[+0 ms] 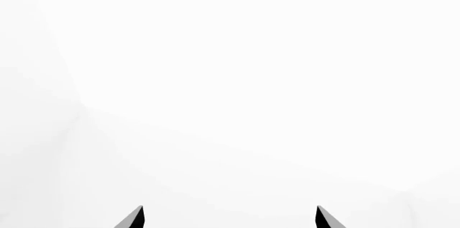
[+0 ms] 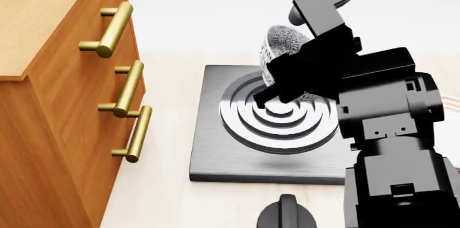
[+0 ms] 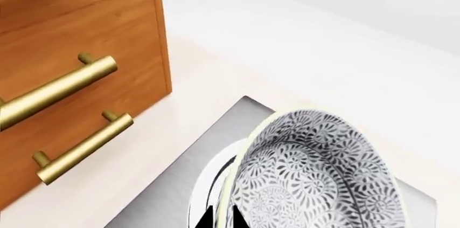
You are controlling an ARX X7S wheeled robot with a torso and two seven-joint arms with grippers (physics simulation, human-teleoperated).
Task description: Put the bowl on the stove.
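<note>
The tabletop (image 2: 165,195) is pale cream and smooth, running back to a lighter far edge. On it, about the middle, lies the stove (image 2: 215,147), a square dark-grey slab whose raised round burner of concentric rings sits about in its middle. Along the left stands a wooden cabinet (image 2: 50,131) with three brass bar handles facing right, close beside the stove with a strip of bare tabletop between them. At the near edge, just in front of the stove, sits a black round knob (image 2: 286,214).
</note>
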